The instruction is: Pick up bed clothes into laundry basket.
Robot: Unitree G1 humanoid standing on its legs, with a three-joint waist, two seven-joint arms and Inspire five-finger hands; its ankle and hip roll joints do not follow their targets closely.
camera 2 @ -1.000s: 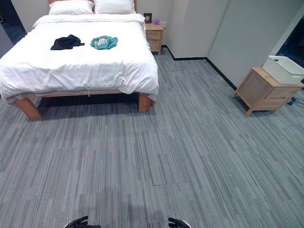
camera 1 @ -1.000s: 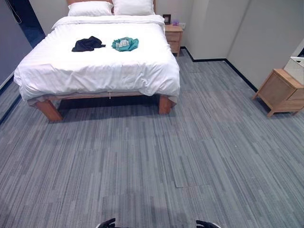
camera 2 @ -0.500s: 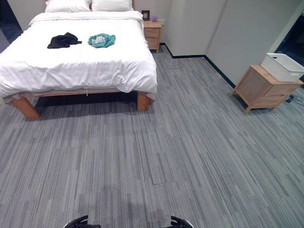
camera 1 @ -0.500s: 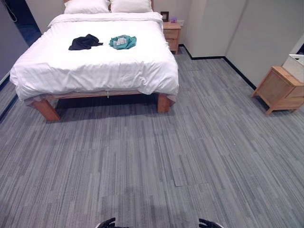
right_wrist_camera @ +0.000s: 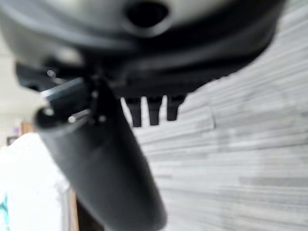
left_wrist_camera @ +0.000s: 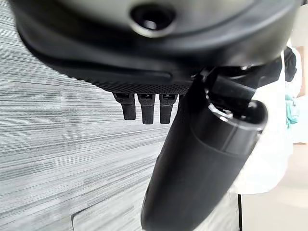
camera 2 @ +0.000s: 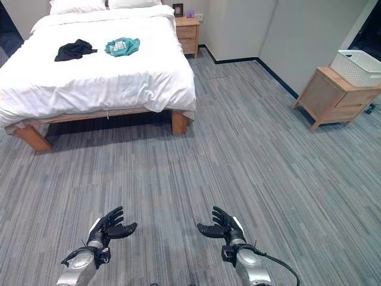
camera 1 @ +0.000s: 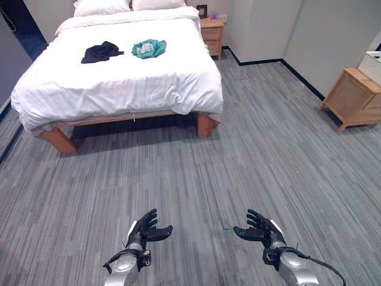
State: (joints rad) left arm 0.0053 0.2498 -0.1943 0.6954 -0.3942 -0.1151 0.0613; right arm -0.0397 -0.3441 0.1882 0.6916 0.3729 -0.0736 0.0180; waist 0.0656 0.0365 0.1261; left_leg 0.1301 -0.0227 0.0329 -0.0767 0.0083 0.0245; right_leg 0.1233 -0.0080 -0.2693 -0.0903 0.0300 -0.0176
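So the robot is standing out on the grey carpet floor (camera 1: 250, 149), well short of the bed (camera 1: 119, 83), and this looks like the approach step, nothing picked up yet. Both hands are hanging out in front of it: the left hand (camera 1: 144, 227) and the right hand (camera 1: 259, 229) are both showing relaxed, spread fingers and holding nothing at all. The wrist views are backing that up, fingers sticking out straight over the carpet.

The clothes it's after are lying on the white duvet around the middle of the bed: a dark garment (camera 1: 101, 52) bunched up, and a teal garment (camera 1: 148, 47) just beside it on the right, apart from each other. Pillows (camera 1: 101, 6) are sitting at the head, and a wooden nightstand (camera 1: 212, 31) is standing by the bed's far right corner.

The white laundry basket (camera 2: 359, 67) is sitting on top of a wooden cabinet (camera 2: 336, 98) against the right-hand wall, well apart from the bed.

My guess for the next move: it needs to be walking up to the bed's foot, since the garments are lying within reach of the foot edge, then reaching in and closing a hand on one.
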